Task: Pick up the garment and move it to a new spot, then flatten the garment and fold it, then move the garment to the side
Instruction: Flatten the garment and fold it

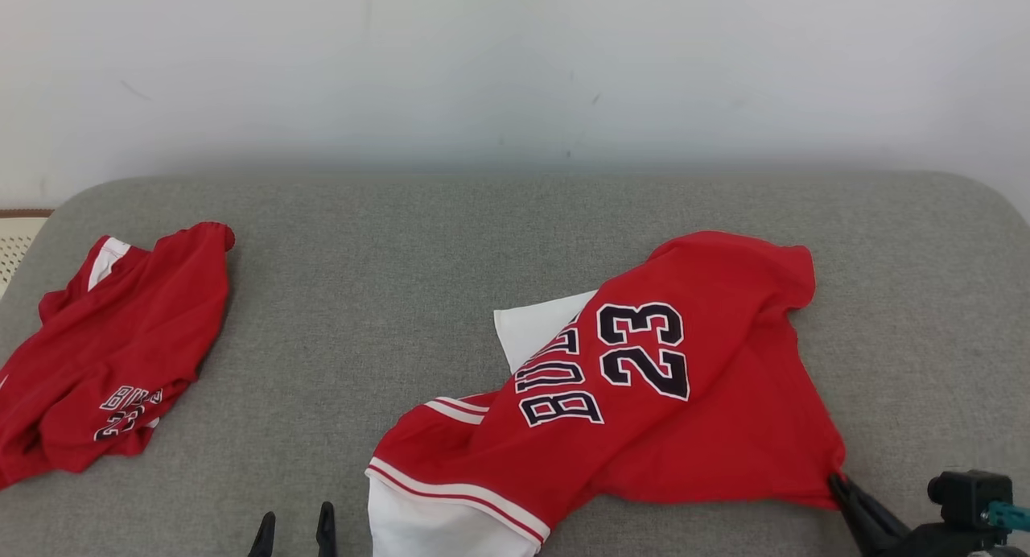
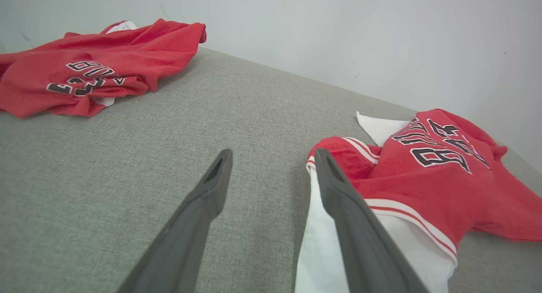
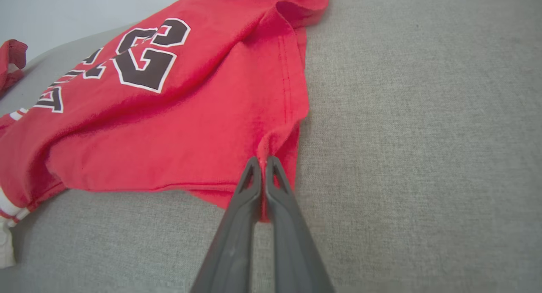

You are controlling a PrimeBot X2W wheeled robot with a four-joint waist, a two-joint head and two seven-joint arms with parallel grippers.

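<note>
The garment (image 1: 644, 396) is a red jersey with "23" and white trim, lying crumpled on the grey cushion, right of centre. My right gripper (image 1: 838, 486) is shut on its near right corner; in the right wrist view the two dark fingers (image 3: 254, 187) pinch a fold of the garment (image 3: 178, 128) at its hem. My left gripper (image 1: 294, 525) stands open at the bottom edge, just left of the jersey's white sleeve. In the left wrist view its fingers (image 2: 216, 178) are spread above bare cushion, the right one overlapping the garment (image 2: 427, 178) at its white edge.
A second red jersey (image 1: 105, 356) lies bunched at the cushion's far left, also seen as the second jersey (image 2: 93, 64) in the left wrist view. The grey cushion (image 1: 386, 299) ends at a pale wall behind. Open cushion lies between the two jerseys.
</note>
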